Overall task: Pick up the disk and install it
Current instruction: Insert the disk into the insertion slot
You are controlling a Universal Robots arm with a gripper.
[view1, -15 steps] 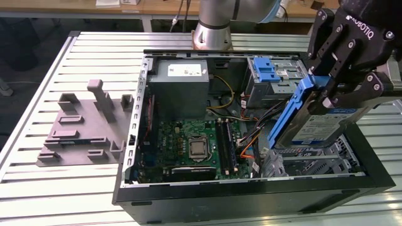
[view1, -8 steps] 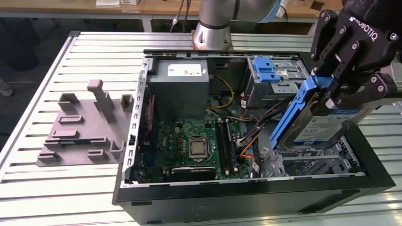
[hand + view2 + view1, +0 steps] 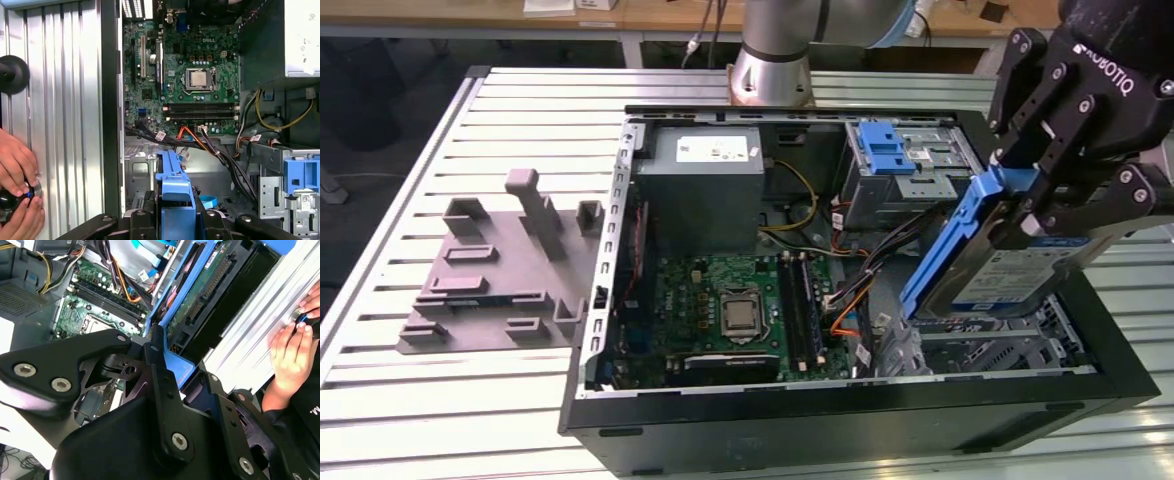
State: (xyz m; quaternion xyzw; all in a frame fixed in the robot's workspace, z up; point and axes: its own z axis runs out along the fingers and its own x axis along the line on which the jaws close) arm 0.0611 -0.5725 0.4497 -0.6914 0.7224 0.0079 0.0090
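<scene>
Exterior view: at its left, a grey moulded fixture (image 3: 487, 270) lies on the ribbed metal counter (image 3: 400, 180), apart from the open black computer case (image 3: 854, 425) that takes up the middle and right. Inside the case, going rightwards, a grey power supply (image 3: 707, 185) sits against the far wall, with the green motherboard (image 3: 734, 310) on the near side of it. Orange, yellow and black cables (image 3: 847, 300) run between the board and a metal drive cage (image 3: 907, 190) in the far right corner, which carries a blue latch (image 3: 887, 150) on top. At the exterior view's right the disk (image 3: 1001, 280) hangs tilted over the case's near right bay. Its label faces the camera and its blue carrier frame runs along the edge toward the motherboard. Its lower end seems to sit just at the bay's metal bracket, though contact cannot be judged. The gripper (image 3: 1047, 215) is clamped shut on the disk's upper part. The arm (image 3: 774, 60) stands on its base behind the case and reaches the disk from the upper right. In the first wrist view the frame's blue end juts toward the motherboard, and a person's hands (image 3: 17, 162) rest on a black knob (image 3: 9, 200) on the counter, beside the case wall.
</scene>
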